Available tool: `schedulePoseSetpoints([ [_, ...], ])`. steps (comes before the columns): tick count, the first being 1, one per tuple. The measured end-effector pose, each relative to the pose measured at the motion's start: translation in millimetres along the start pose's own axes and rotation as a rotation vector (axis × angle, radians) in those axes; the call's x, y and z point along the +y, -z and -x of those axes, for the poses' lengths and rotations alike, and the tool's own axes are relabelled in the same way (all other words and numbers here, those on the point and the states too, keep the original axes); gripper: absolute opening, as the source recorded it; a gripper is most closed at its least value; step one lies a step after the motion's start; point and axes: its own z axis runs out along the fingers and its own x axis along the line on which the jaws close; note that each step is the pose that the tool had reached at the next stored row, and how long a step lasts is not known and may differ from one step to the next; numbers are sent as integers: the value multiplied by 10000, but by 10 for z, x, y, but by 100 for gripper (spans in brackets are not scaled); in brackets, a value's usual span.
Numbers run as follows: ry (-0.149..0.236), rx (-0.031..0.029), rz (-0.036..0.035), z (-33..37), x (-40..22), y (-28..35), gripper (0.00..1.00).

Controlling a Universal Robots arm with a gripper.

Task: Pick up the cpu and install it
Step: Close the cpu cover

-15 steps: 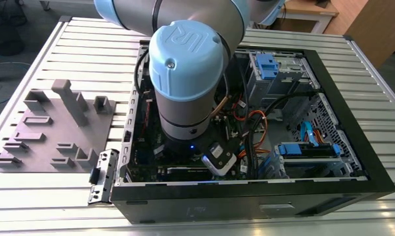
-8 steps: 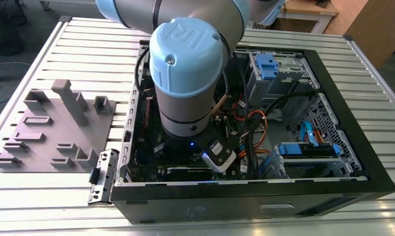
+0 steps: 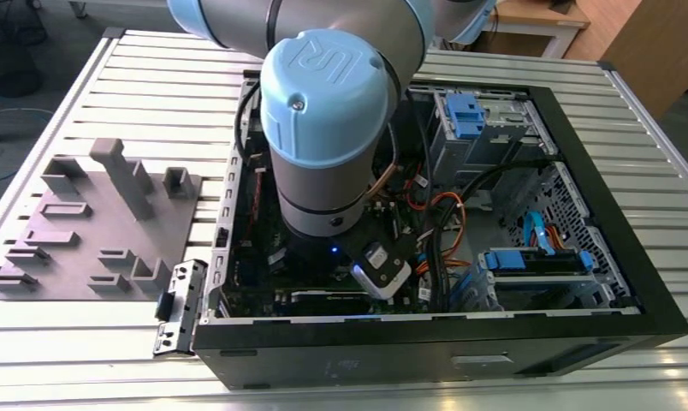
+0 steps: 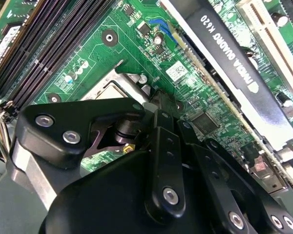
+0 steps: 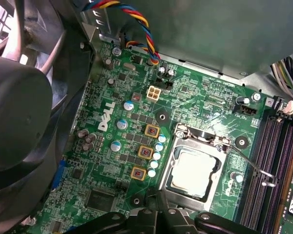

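Where the ribbed silver metal counter (image 3: 115, 94) carries the work, an open black computer case (image 3: 596, 257) lies on its side towards the edge at the exterior view's right, and a grey plastic tray with upright blocks (image 3: 93, 231) lies just beside it towards the opposite edge. The pale blue and grey robot arm (image 3: 321, 111) reaches down into the case and hides much of its inside in the exterior view; orange and black cables (image 3: 447, 214) and blue drive brackets (image 3: 532, 261) crowd the part of the case nearer the exterior view's right.

Inside, the green motherboard (image 5: 112, 146) shows in both wrist views. The first wrist view shows a large black fan (image 5: 19, 112) close beside the board and a twisted bundle of coloured wires (image 5: 132, 19) above it. The second wrist view shows a black graphics card (image 4: 234, 63) standing in its slot and rows of long black memory slots (image 4: 49, 44).

The small square silvery cpu (image 5: 193, 170) lies flat in the shiny metal socket frame (image 5: 212, 141) on the board, with the frame's thin wire lever (image 5: 254, 168) off to one side. The black end effector (image 4: 151, 146) hangs just above the socket and holds nothing; its fingers are together.
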Motion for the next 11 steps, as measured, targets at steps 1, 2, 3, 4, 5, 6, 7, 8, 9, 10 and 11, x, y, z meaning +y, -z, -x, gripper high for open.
schedulePoseSetpoints([
  [1, 1, 0, 0, 0, 1, 0, 11],
  [2, 0, 0, 0, 0, 1, 0, 11],
  [3, 0, 0, 0, 1, 2, 0, 11],
  [4, 0, 1, 0, 1, 2, 0, 11],
  [5, -1, 1, 0, 2, 2, 0, 11],
  [6, -2, 1, 0, 3, 3, 1, 11],
  [7, -1, 1, -1, 5, 3, 2, 11],
  [8, 0, 0, 0, 8, 2, 4, 11],
  [9, 0, -1, 0, 9, 3, 9, 11],
  [10, 0, -2, 2, 12, 3, 15, 11],
  [11, 0, -1, 2, 14, 3, 26, 11],
])
